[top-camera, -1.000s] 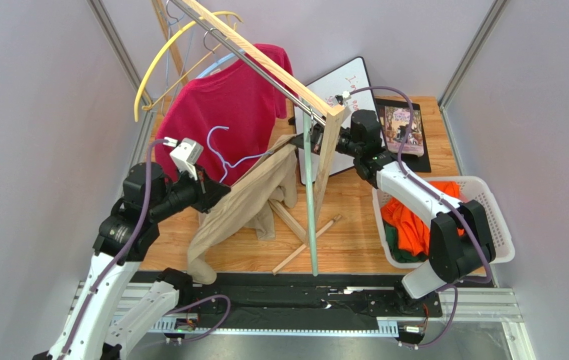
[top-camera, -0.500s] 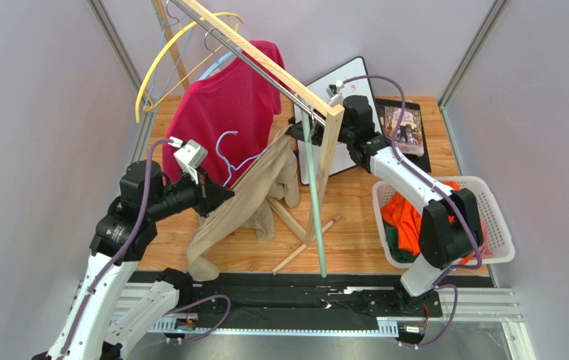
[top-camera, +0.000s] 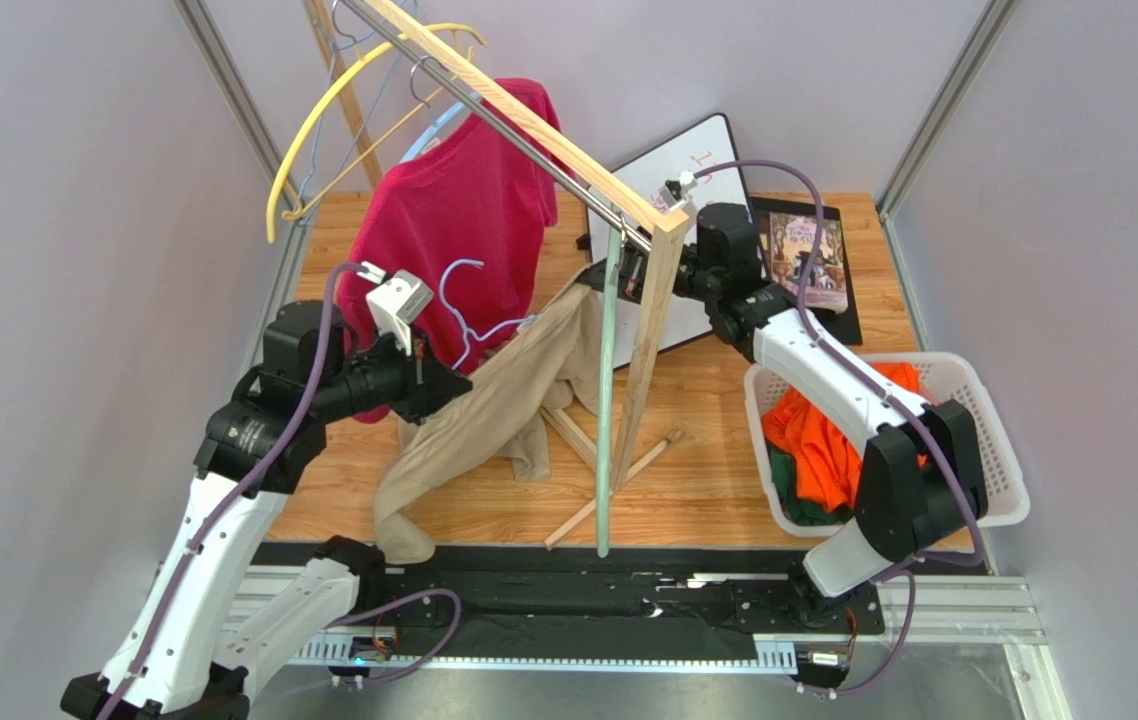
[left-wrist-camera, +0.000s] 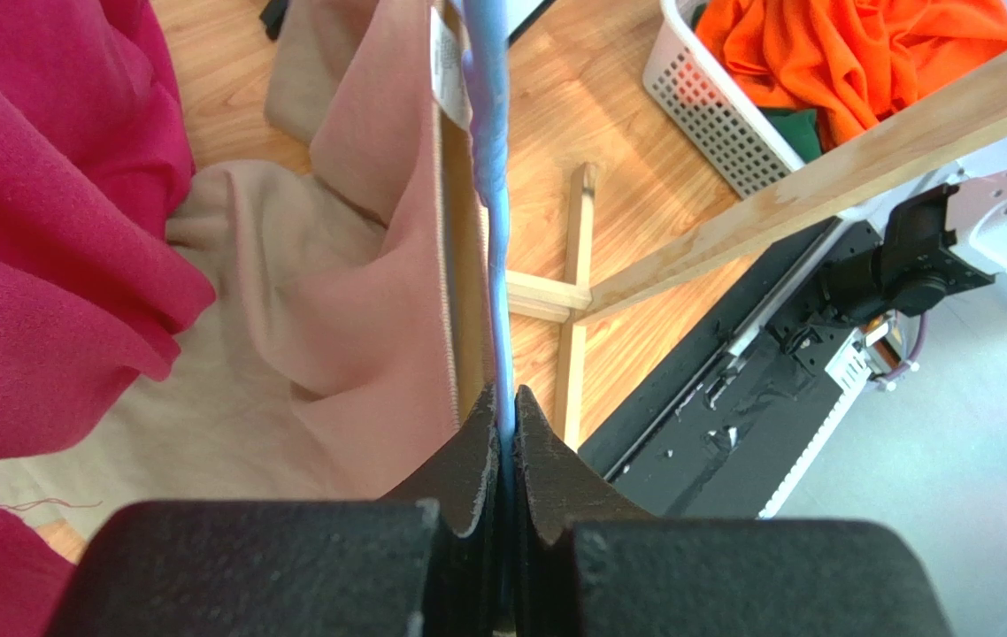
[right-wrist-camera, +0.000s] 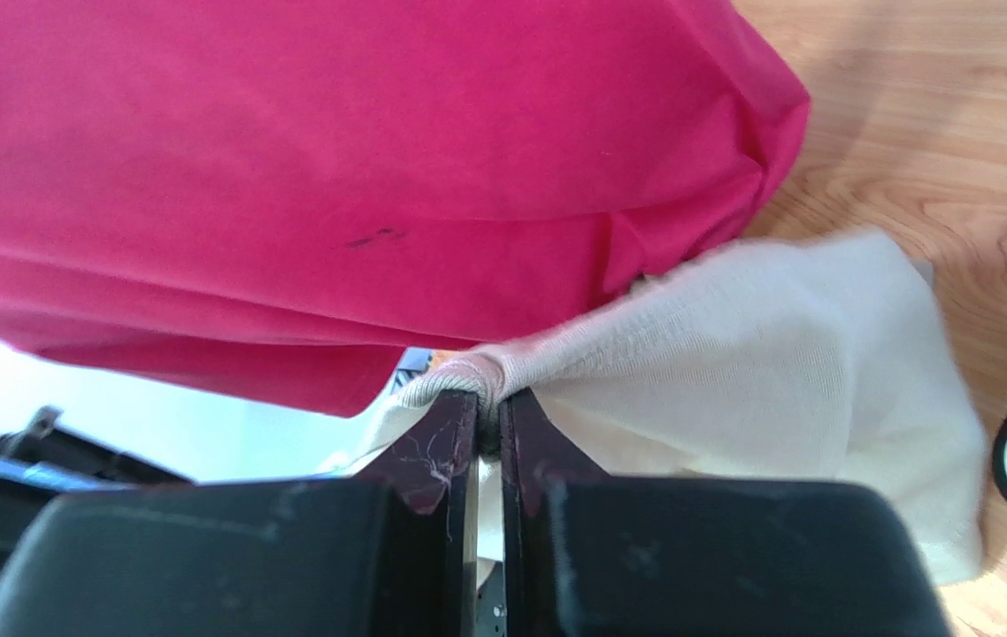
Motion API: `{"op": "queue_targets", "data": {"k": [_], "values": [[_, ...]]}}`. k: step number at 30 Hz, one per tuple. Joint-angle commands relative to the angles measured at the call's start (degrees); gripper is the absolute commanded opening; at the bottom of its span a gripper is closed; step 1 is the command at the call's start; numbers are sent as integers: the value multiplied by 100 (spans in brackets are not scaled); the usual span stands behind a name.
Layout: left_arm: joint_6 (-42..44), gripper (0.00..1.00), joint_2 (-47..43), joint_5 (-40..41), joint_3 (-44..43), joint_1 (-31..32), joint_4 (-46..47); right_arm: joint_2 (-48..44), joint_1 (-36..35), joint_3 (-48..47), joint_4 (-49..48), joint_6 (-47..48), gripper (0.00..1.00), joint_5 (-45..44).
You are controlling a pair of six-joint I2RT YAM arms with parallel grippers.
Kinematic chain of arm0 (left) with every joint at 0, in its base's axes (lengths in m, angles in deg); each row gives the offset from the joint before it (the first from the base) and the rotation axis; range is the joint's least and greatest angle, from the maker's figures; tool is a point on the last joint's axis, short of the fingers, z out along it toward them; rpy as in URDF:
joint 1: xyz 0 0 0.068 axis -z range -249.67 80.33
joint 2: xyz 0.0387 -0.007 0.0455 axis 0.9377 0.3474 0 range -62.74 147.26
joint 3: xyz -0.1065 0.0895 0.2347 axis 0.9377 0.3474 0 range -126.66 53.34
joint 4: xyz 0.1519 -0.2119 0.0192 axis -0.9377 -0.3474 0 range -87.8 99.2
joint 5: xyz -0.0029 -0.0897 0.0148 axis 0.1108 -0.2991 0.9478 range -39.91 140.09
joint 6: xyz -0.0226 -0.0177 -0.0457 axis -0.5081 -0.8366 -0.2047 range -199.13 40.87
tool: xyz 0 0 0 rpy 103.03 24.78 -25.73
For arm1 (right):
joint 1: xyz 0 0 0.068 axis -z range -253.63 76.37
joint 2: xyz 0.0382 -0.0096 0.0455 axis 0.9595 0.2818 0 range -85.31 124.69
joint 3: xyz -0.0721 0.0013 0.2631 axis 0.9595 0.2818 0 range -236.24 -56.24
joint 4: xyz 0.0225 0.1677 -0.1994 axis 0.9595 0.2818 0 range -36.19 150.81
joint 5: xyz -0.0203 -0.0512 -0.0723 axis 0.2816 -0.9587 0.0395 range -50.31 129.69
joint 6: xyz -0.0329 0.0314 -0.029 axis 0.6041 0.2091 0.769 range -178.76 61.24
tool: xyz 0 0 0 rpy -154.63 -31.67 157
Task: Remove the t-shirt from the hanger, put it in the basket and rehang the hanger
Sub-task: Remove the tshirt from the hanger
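A beige t-shirt droops from a light blue wire hanger down to the wooden floor. My left gripper is shut on the hanger's wire, which runs straight up from between the jaws, with the beige t-shirt draped to its left. My right gripper, under the rack's end, is shut on a ribbed edge of the beige t-shirt; the cloth bunches at its fingertips. The shirt stretches between both grippers.
A red t-shirt hangs on the wooden rack, close behind the hanger, beside a yellow hanger. The rack's post stands between the arms. A white basket with orange clothes sits right; a whiteboard and book lie behind.
My left gripper has held the hanger nearly in place. The right gripper shifted slightly, still on the cloth. The green hanger on the rack swung, its lower end now further left.
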Motion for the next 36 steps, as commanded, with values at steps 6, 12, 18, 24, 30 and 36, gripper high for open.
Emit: {"op": "queue_targets", "data": {"k": [6, 12, 18, 24, 30, 36], "values": [[283, 0, -23, -460, -344, -10, -161, 43, -36, -552, 55, -106, 0, -333], [363, 0, -567, -645, -230, -10, 85, 606, -36, -1115, 1243, 254, 0, -948], [617, 0, -936, -716, -283, -10, -222, 782, 51, -1221, 1490, 631, 0, -861], [407, 0, -1061, 48, -432, -10, -161, 590, 43, -756, 729, 571, 0, -27], [-829, 0, -832, 1436, -284, -10, 819, 422, -510, -290, 137, 219, 0, 615], [-2000, 0, -964, 1552, 788, -10, 3858, 326, -757, 167, -382, -71, 0, 791]]}}
